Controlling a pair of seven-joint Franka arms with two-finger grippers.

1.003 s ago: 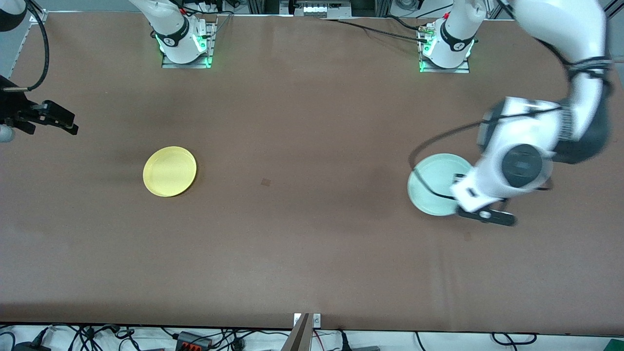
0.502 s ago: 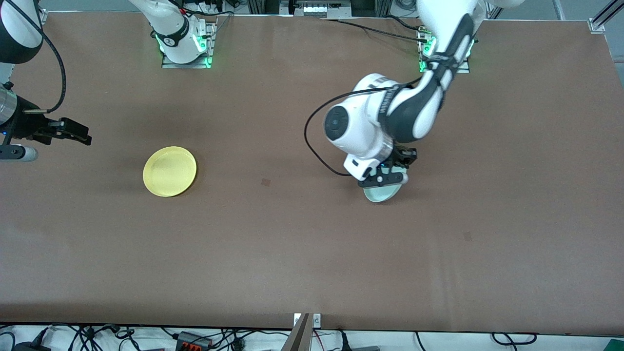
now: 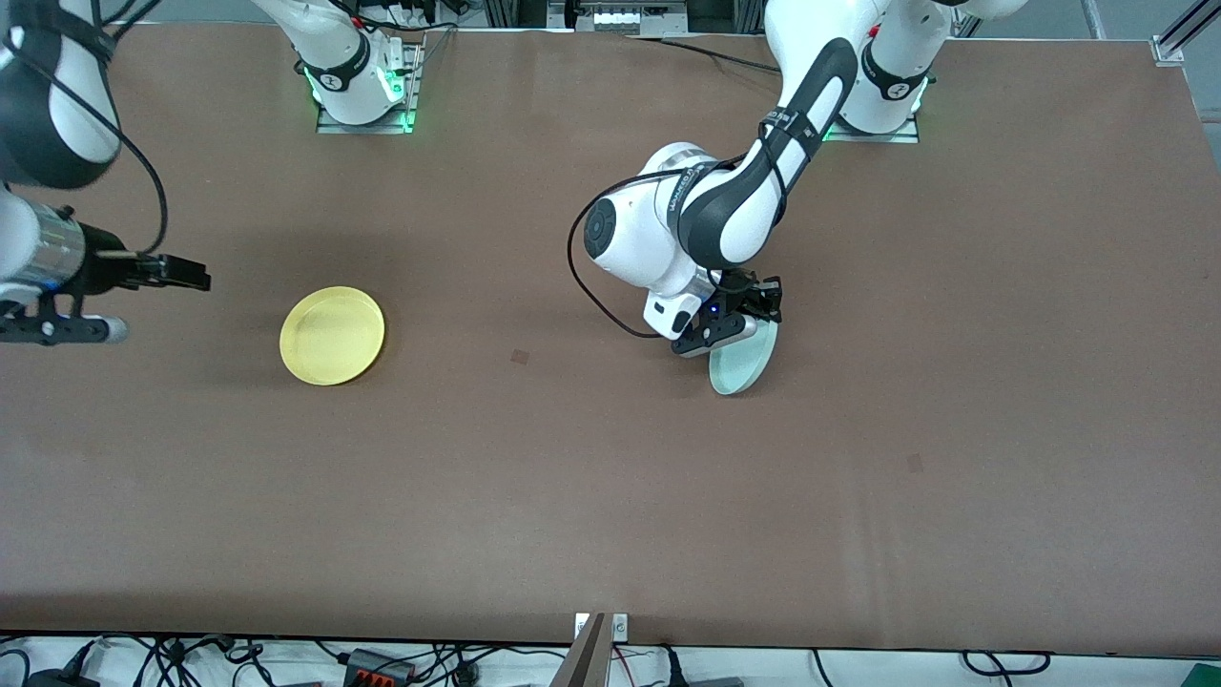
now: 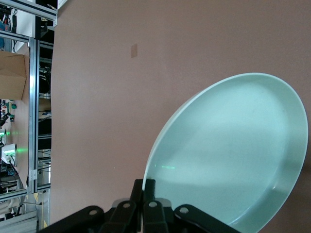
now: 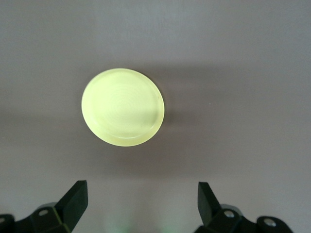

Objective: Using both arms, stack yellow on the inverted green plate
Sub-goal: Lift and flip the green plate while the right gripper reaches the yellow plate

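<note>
A brown table (image 3: pixel 572 496) seen from above, with two white robot arms based along its top edge.

The left end effector (image 3: pixel 742 322) is over the middle of the table, at about 3 o'clock from the table's centre. Its fingers are clamped together on the rim of the green plate (image 3: pixel 743 361), which is tilted steeply on edge and shows as a narrow oval. In the left wrist view the green plate (image 4: pixel 233 155) fills the lower right of the frame, its hollow face toward the camera, its rim pinched between the black fingers (image 4: pixel 146 191).

The yellow plate (image 3: pixel 332 335) lies flat and upright on the table toward the right arm's end, at about 9 o'clock from the centre, well apart from the green plate.

The right end effector (image 3: pixel 181 277) hangs at about 10 o'clock from the yellow plate, fingers spread wide, holding nothing. Its wrist view shows the yellow plate (image 5: pixel 122 107) between the parted fingertips (image 5: pixel 75 199).
</note>
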